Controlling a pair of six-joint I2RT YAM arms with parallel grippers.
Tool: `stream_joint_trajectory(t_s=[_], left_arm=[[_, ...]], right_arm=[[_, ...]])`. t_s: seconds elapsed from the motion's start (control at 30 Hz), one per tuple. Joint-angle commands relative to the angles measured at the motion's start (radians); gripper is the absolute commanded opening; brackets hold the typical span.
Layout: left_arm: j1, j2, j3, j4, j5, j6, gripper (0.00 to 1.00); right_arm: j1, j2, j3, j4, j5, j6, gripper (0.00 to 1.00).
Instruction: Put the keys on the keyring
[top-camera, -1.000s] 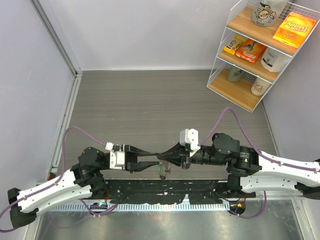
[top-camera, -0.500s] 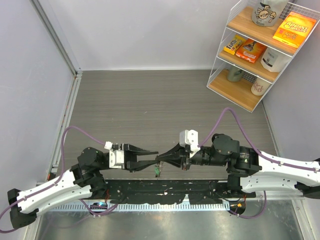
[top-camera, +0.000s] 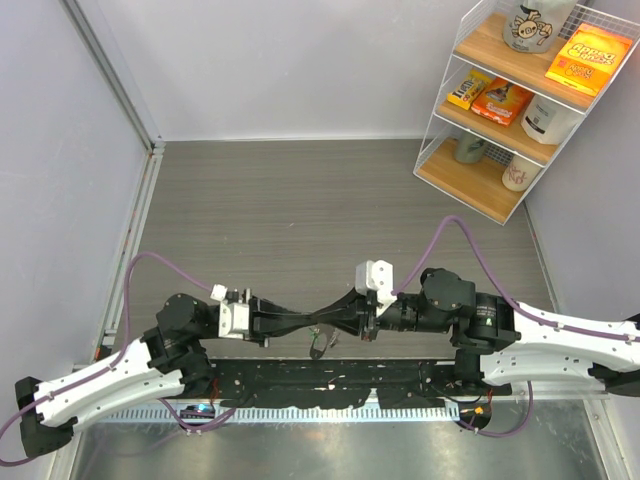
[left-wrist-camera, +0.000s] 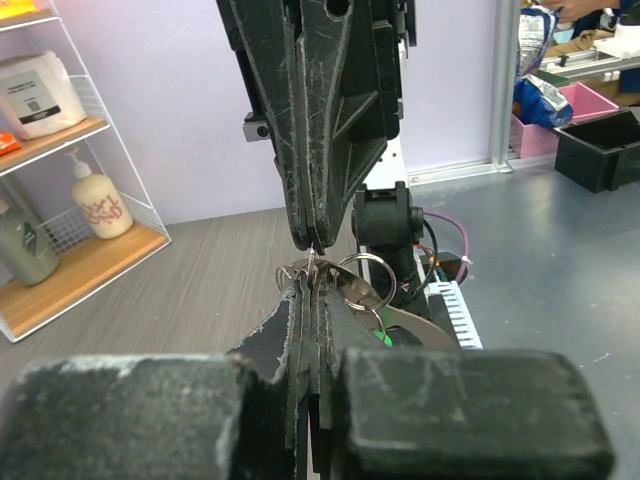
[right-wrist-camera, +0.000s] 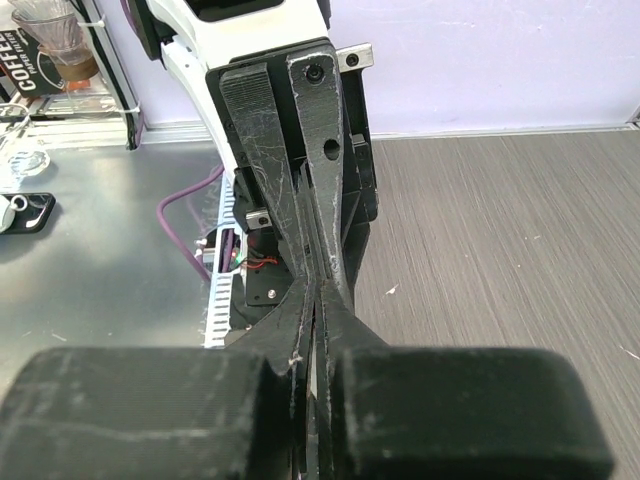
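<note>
The left claw (top-camera: 303, 322) and the right claw (top-camera: 334, 318) are held tip to tip above the near edge of the desk (top-camera: 300, 200), each pointing at the other. From above, the fingers of both are seen drawn together, with no gap that can be made out between either pair.

The keyring (top-camera: 320, 342) is found directly at the meeting point of the two claws, hanging just below their tips.

In the left wrist view, the left claw (left-wrist-camera: 310, 312) is seen from behind, its fingers pressed nearly flat against each other. The thin silver loops of the keyring (left-wrist-camera: 357, 277) come out right at their ends, so the ring appears to be pinched there. The right claw (left-wrist-camera: 312, 238) comes down from above in this view, its fingers likewise closed to a narrow point that is set on the top of one loop. A small green piece (left-wrist-camera: 381, 338) is seen just below the loops, to the right of the left claw's tips, and what looks like a flat silver key (left-wrist-camera: 415, 326) is spread out beside it. How many keys are threaded on cannot be told.

In the right wrist view, the right claw (right-wrist-camera: 318, 305) is shown closed. The left claw (right-wrist-camera: 313, 268) is met head-on at its tips, and the keyring is hidden between them.

A wire shelf (top-camera: 520, 100) of boxes and bottles stands well beyond the right claw, at the far corner.
</note>
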Motion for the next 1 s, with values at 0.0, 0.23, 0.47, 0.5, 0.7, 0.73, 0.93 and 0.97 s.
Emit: stream_joint_trajectory(t_s=[0.0, 0.23, 0.47, 0.5, 0.7, 0.73, 0.93, 0.97], left_arm=[[-0.004, 0.023, 0.035, 0.037, 0.087, 0.0, 0.0], [-0.004, 0.005, 0.022, 0.054, 0.079, 0.0, 0.0], [-0.002, 0.012, 0.038, 0.014, 0.047, 0.0, 0.0], [-0.002, 0.015, 0.042, 0.006, 0.044, -0.002, 0.0], [-0.002, 0.035, 0.077, -0.061, 0.024, 0.003, 0.0], [-0.004, 0.041, 0.083, -0.073, 0.025, 0.004, 0.0], [-0.004, 0.098, 0.153, -0.172, 0.045, 0.018, 0.0], [-0.002, 0.113, 0.167, -0.191, 0.051, 0.02, 0.0]], right_arm=[[0.006, 0.003, 0.027, 0.085, 0.013, -0.007, 0.05], [0.008, -0.005, 0.033, 0.051, 0.005, -0.006, 0.06], [0.008, -0.028, 0.093, -0.087, -0.009, -0.021, 0.06], [0.008, -0.031, 0.099, -0.125, -0.01, -0.024, 0.11], [0.008, -0.058, 0.149, -0.269, -0.003, -0.036, 0.5], [0.008, -0.066, 0.154, -0.284, -0.001, -0.038, 0.53], [0.008, -0.061, 0.244, -0.485, 0.014, -0.052, 0.61], [0.008, -0.042, 0.276, -0.51, 0.013, -0.058, 0.61]])
